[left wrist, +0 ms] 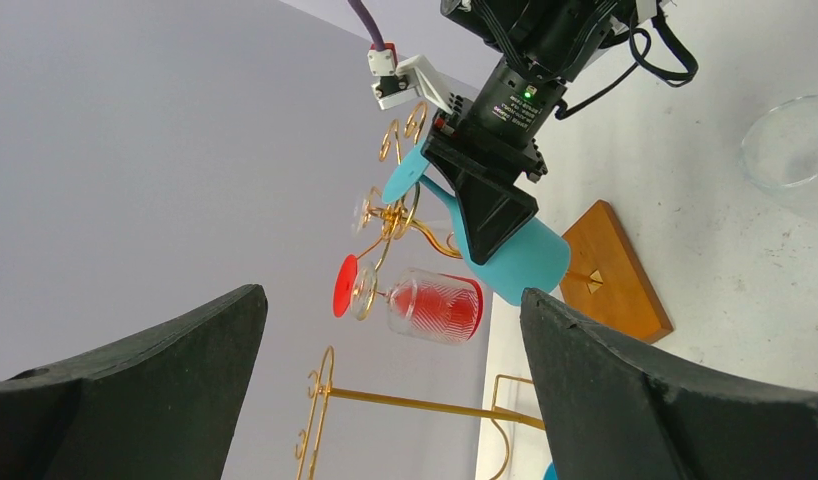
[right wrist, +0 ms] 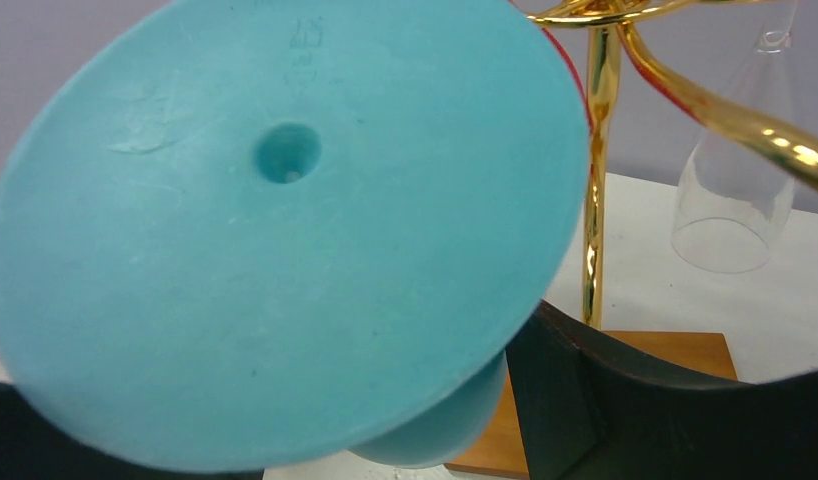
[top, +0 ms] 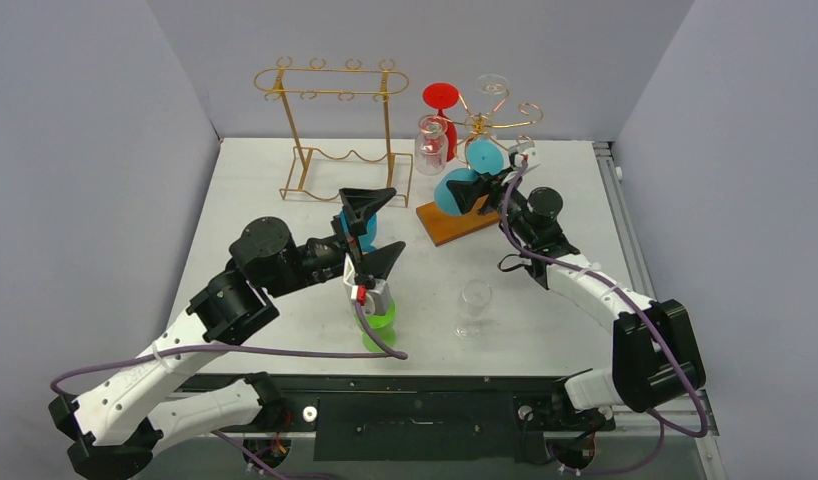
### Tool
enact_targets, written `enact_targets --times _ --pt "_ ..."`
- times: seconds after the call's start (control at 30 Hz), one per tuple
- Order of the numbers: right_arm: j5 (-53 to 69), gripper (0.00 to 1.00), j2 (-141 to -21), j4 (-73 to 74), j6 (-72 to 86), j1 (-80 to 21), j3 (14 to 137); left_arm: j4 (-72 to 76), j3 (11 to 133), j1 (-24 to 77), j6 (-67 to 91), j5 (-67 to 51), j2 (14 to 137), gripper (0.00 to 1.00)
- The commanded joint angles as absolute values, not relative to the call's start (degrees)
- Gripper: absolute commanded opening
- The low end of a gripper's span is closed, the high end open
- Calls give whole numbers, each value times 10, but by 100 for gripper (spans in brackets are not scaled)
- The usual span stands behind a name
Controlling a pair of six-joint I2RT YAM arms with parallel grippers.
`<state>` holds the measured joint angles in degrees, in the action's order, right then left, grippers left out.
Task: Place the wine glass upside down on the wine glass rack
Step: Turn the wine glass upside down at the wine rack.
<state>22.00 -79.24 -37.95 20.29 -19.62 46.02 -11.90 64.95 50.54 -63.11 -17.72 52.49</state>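
Observation:
My right gripper (top: 482, 186) is shut on a teal wine glass (top: 453, 190) and holds it tilted at the gold tree rack (top: 482, 122), its foot (top: 485, 156) up by the hooks and its bowl over the wooden base (top: 455, 222). In the right wrist view the teal foot (right wrist: 285, 220) fills the frame and hides the stem; one black finger (right wrist: 625, 400) shows beside the gold post (right wrist: 597, 180). The left wrist view shows the teal glass (left wrist: 520, 255) as well. My left gripper (top: 376, 234) is open and empty, also seen in its own view (left wrist: 395, 400).
A red glass (top: 441, 105), a patterned clear glass (top: 430, 146) and another clear glass (top: 493, 84) hang on the tree rack. A clear glass (top: 473, 306) stands upright on the table. A blue glass (top: 362, 232) and a green glass (top: 379, 320) sit under the left gripper. A second gold rack (top: 335, 130) stands at the back left.

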Motion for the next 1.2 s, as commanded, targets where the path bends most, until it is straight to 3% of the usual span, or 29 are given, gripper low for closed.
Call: enact_targets --times 0.0,0.23,0.5,0.73,1.17 --pt "202 49 -787 -397 187 -190 483 -115 649 507 -615 -168 511 96" --pt "204 47 -754 -384 184 -159 457 -119 644 507 -611 -172 507 96" --pt "252 43 -738 -259 125 -155 491 -114 652 507 -602 -191 528 100" --pt "277 42 -663 -167 99 -155 465 -109 714 509 -566 -268 607 75" --pt "335 42 -541 -23 69 -182 482 127 765 536 -627 -275 742 66"
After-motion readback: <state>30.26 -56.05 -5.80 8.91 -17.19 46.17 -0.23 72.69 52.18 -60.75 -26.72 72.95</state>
